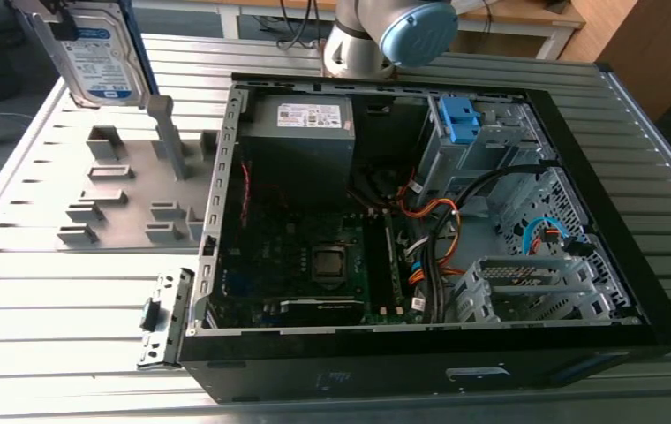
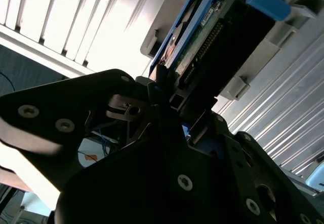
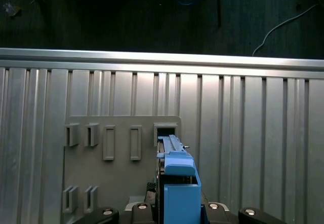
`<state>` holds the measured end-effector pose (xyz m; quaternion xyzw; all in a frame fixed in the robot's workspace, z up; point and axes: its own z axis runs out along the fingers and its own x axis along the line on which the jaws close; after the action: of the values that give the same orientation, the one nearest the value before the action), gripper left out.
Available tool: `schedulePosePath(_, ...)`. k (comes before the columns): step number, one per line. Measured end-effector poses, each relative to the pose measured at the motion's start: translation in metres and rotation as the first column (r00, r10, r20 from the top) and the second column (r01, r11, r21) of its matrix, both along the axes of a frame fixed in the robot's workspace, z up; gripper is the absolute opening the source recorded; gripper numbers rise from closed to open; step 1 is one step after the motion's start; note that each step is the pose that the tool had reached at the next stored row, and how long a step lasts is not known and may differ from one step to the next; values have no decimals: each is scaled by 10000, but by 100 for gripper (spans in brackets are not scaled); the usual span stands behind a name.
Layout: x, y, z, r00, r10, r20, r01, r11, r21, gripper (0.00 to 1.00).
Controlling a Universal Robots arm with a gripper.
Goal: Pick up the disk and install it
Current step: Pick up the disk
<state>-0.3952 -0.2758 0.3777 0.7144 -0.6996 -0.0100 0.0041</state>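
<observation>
Fingers (image 2: 160,89) of the gripper (image 2: 177,110) are clamped on the disk (image 1: 94,49), holding it upright just above the grey slotted holder (image 1: 117,199) near the table's (image 1: 29,291) corner, beside the open computer case (image 1: 371,375).

A robotics workshop or lab: opened computer case (image 1: 371,375) on a ribbed aluminium workbench (image 1: 64,300) beside a robot arm (image 1: 401,31).

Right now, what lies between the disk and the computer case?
In the exterior view, the grey slotted rack with its upright post lies between disk and case.
</observation>
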Motion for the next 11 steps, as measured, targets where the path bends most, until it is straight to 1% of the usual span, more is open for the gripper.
schedulePosePath(11,0,0,80,10000,0,-1,0,10000,0,36)
